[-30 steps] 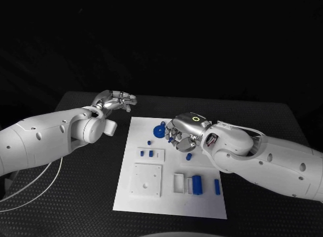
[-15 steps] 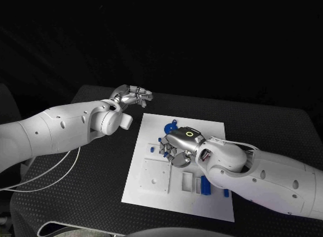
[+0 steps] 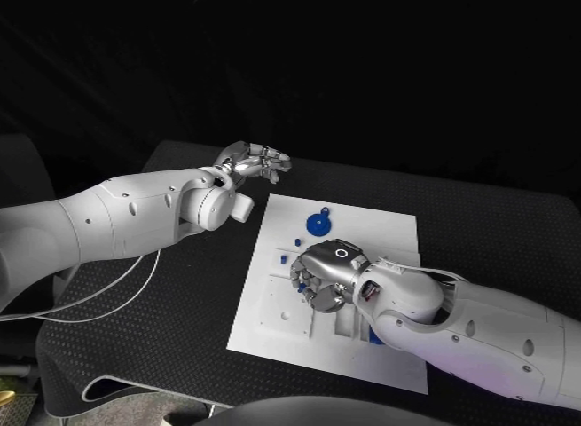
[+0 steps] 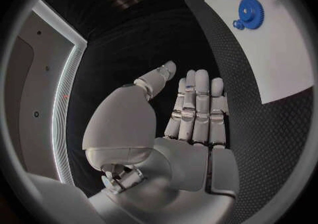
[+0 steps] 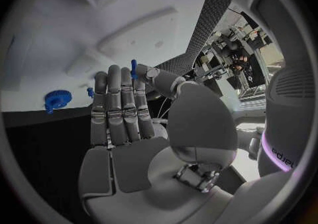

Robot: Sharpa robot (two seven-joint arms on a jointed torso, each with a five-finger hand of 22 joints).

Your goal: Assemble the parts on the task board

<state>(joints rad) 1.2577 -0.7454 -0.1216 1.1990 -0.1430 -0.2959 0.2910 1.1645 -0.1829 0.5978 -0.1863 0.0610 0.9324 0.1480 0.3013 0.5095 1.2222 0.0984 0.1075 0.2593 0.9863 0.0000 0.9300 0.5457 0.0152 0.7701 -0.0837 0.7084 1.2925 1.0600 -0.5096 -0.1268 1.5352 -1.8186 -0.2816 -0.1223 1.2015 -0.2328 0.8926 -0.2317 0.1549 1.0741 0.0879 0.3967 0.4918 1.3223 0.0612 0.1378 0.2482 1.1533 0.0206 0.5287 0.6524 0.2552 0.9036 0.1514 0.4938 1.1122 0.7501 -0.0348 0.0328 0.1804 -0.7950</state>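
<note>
Right hand (image 3: pixel 321 277) moved down the task board (image 3: pixel 390 225), pinching blue part (image 5: pixel 134 68)

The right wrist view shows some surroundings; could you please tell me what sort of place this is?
Probably a robotics lab: a cluttered equipment rack stands beyond the black table, which bears a white task board with a blue gear.

Black table (image 3: pixel 495 231), finely textured surface. White task board (image 3: pixel 367 232) lies flat on it, roughly central, long edges running away from the robot. Thin white cables hang from the left arm above the table to the left of the board, near the table's edge.
</note>
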